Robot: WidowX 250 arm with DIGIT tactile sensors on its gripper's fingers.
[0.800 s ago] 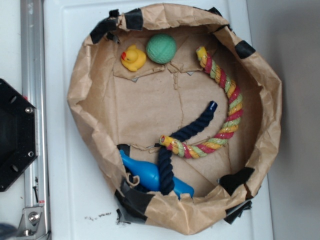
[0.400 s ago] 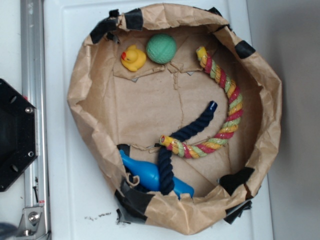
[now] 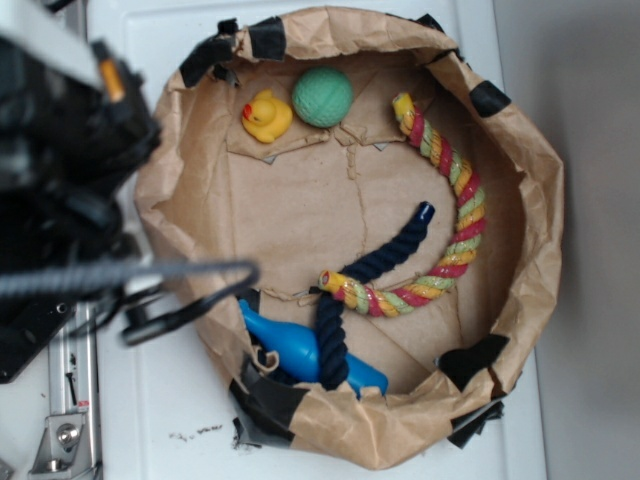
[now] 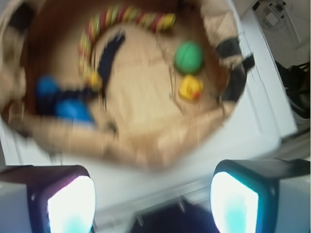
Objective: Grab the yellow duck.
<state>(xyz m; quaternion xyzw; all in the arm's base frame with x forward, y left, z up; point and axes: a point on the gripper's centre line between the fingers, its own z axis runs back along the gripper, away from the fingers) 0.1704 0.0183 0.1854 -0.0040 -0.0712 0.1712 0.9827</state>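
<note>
The yellow duck (image 3: pixel 266 115) sits at the back left of the brown paper basket (image 3: pixel 541 200), just left of a green ball (image 3: pixel 322 97) and apart from it. In the wrist view the yellow duck (image 4: pixel 190 88) lies far ahead, below the green ball (image 4: pixel 189 57). My gripper (image 4: pixel 153 194) is open, its two fingers wide apart with nothing between them, outside the basket over the white surface. In the exterior view my blurred arm (image 3: pixel 65 160) covers the left edge, left of the basket and well short of the duck; the fingers cannot be made out there.
Inside the basket lie a yellow-red-green twisted rope (image 3: pixel 455 215), a navy rope (image 3: pixel 372 268) and a blue toy (image 3: pixel 300 350). The basket's crumpled wall stands raised all round. A metal rail (image 3: pixel 62 440) and a black cable (image 3: pixel 180 275) are at the left.
My arm has swung into the exterior view from the left, where only the rail and black base showed before. The duck and the other toys have not moved.
</note>
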